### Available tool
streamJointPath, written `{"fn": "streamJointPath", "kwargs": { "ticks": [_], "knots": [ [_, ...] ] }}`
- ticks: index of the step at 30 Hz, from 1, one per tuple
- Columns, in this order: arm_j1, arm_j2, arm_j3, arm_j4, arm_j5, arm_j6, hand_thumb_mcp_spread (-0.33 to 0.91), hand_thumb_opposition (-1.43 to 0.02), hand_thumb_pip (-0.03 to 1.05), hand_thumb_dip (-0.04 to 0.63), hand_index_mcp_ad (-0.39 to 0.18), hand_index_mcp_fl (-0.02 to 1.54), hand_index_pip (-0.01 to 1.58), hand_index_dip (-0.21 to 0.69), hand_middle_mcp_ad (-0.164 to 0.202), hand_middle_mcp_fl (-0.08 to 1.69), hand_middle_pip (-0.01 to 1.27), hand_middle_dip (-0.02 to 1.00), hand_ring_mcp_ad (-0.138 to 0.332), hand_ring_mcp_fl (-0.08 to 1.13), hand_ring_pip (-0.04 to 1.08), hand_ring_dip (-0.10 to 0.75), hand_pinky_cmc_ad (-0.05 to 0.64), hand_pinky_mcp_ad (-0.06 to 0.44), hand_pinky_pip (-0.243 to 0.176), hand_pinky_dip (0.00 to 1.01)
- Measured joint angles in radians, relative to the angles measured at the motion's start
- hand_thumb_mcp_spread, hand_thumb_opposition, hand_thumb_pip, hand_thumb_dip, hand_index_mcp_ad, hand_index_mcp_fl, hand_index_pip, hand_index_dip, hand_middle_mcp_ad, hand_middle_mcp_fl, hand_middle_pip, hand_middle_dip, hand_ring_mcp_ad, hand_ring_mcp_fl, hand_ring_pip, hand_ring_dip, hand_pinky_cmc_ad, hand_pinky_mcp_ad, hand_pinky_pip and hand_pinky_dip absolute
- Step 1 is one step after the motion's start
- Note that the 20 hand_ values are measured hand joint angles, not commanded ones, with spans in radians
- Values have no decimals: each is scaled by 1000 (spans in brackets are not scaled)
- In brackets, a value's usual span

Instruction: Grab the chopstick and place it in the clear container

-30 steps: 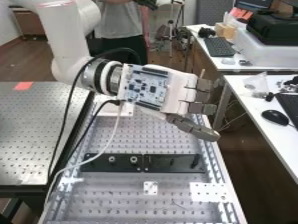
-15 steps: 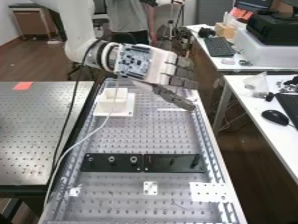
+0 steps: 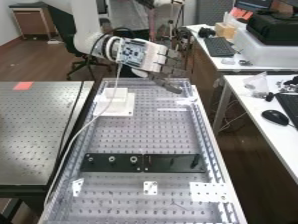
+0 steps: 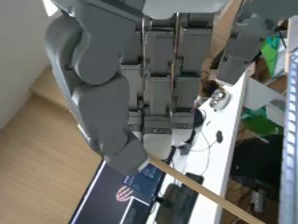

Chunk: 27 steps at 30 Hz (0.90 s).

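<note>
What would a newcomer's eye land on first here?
Probably the dark grey fingers, which with the thumb pinch one end of a wooden chopstick in the wrist view. In the high view, it's likely the circuit board just behind those fingers, near the far end of the perforated bench, then the black strip lying across it.

Even indoor light, soft glare.
</note>
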Motion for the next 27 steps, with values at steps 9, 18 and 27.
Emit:
{"fn": "streamJointPath", "kwargs": {
  "ticks": [9,18,27],
  "knots": [
    [54,-33,11,-79,47,78,719,-1030,490,346,-2,798,1051,140,3,1056,550,721,-40,874,89,499,367,281,105,178],
    [61,-85,104,-224,29,98,721,-1030,490,346,-2,798,1051,140,5,1056,550,721,-42,878,89,499,356,284,105,178],
    [55,-157,230,-405,-13,136,719,-1037,490,346,-2,798,1051,140,2,1059,550,703,-38,876,87,499,354,295,105,178]
  ]
}}
